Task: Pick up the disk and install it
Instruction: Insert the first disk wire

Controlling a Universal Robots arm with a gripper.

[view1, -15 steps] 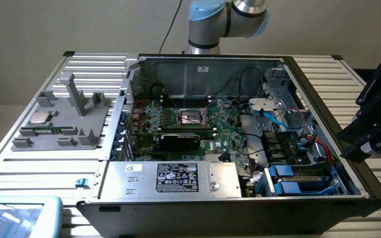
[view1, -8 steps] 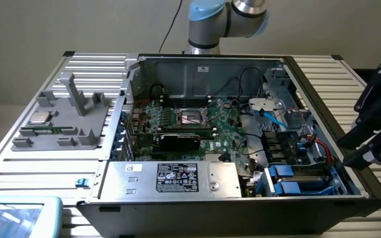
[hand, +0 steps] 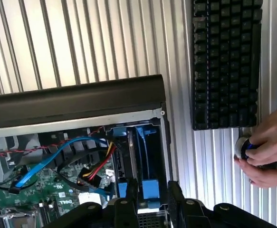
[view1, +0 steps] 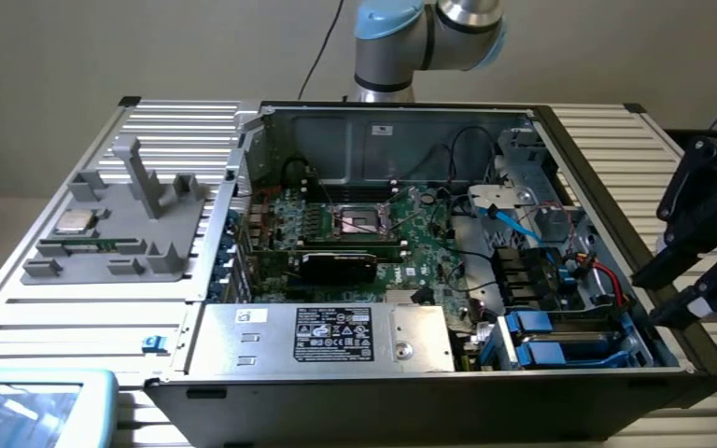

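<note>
My gripper (hand: 152, 192) hangs over the corner of the open computer case (hand: 76, 102). Its two black fingers (hand: 128, 206) stand apart, and the drive bay shows through the gap. In the exterior view the gripper (view1: 672, 297) sits just outside the case's wall on the exterior view's right. Two bright blue frames (view1: 545, 341) sit side by side in the drive bay, and their blue tabs (hand: 150, 187) lie inside the case's wall. The disk's silver body and label are hidden from me.
Red, yellow and blue cables (hand: 88, 164) run beside the bay, over the green motherboard (view1: 372, 224). A grey metal box (view1: 321, 336) fills the case's near side. A grey fixture (view1: 116, 229) holds a small chip. A person's hand (hand: 266, 152) rests on a knob beside a black keyboard (hand: 226, 61).
</note>
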